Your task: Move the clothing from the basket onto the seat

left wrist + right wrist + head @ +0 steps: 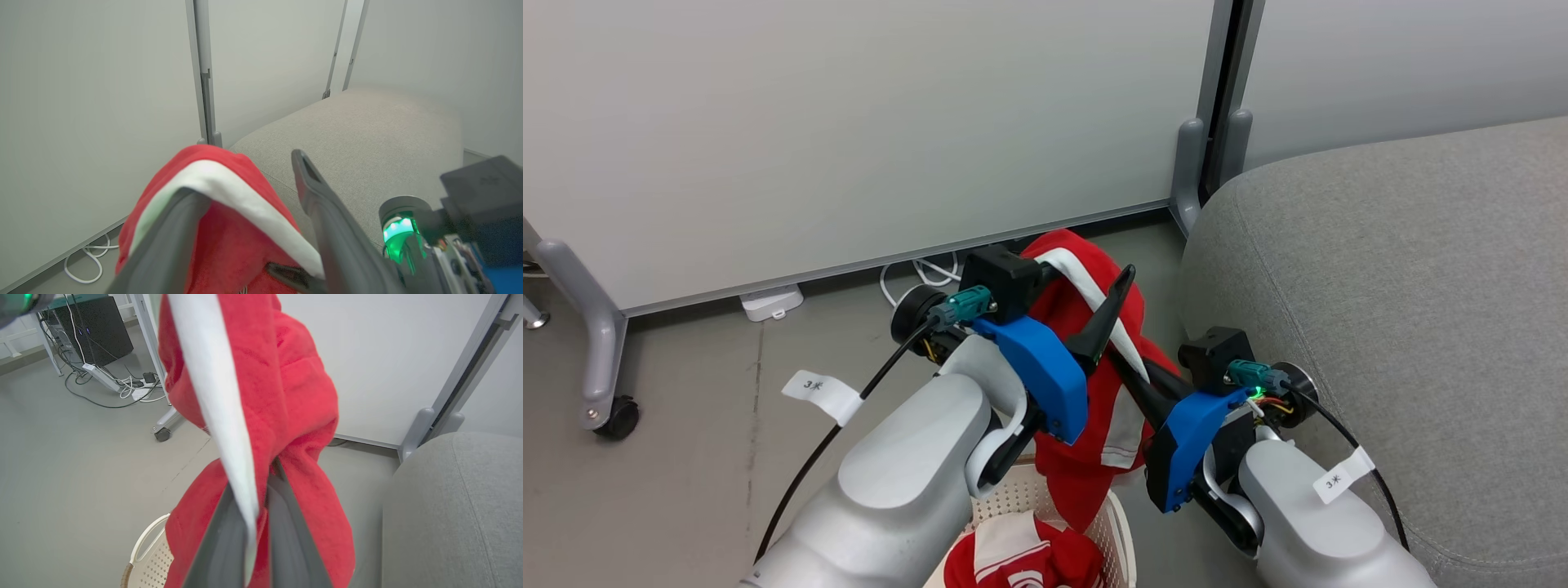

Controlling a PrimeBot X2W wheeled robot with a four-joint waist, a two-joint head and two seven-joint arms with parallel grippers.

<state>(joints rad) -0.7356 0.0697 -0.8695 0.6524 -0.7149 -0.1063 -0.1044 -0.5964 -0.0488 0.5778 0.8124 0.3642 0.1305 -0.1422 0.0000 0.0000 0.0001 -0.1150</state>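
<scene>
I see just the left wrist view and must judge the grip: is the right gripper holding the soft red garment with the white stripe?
Observer: Yes; the right gripper is shut on the red garment, white stripe between its fingers.
Operator: Anything left in the basket?
Observer: A second red-and-white garment lies in the cream perforated plastic basket.
Operator: Is the lifted one over the seat?
Observer: No; it hangs above the basket, beside the grey fabric sofa cushion.

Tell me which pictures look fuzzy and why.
Head view: sharp all over. Left wrist view: the garment and fingers sit too close, so they blur, and a green light glows. Right wrist view: the garment is soft; the seat is crisper.
</scene>
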